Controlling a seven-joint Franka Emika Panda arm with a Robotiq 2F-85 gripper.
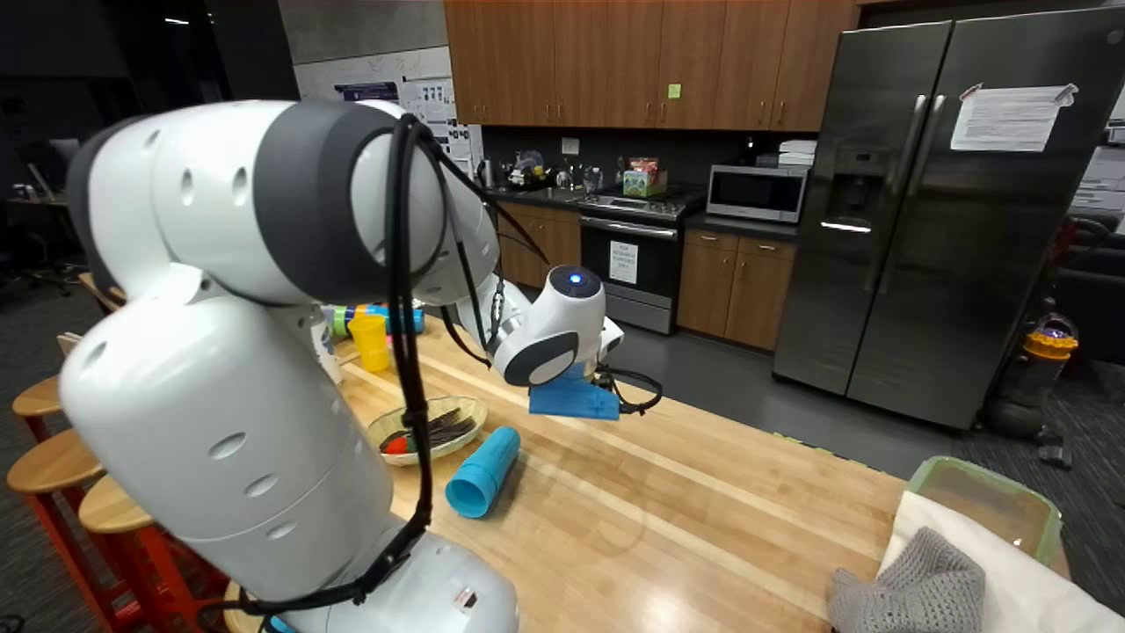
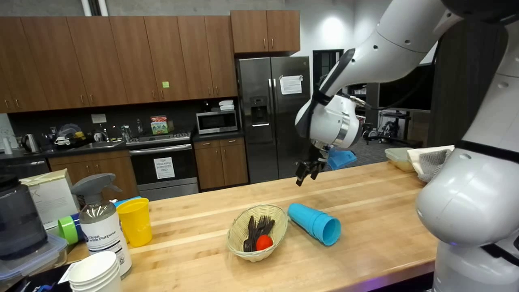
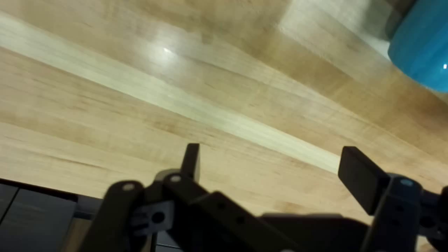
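Note:
My gripper (image 3: 271, 152) hangs over the wooden table (image 3: 210, 115) with its black fingers spread wide. Only bare wood shows between them in the wrist view. In an exterior view the gripper (image 2: 307, 179) is seen above the far side of the tabletop, touching nothing. The nearest thing is a stack of blue cups (image 2: 314, 223) lying on its side; part of this blue stack (image 3: 425, 49) enters the wrist view at upper right. Beside the stack sits a woven basket (image 2: 280, 231) holding dark forks (image 2: 255, 231) and a red ball (image 2: 264, 242).
A yellow cup (image 2: 137, 227), a spray bottle (image 2: 104, 233) and stacked white cups (image 2: 96, 269) stand toward one table end. Toward the opposite end are a green-rimmed container (image 1: 984, 501) and a grey knitted cloth (image 1: 918, 585). A blue bracket (image 1: 573, 397) juts from the wrist.

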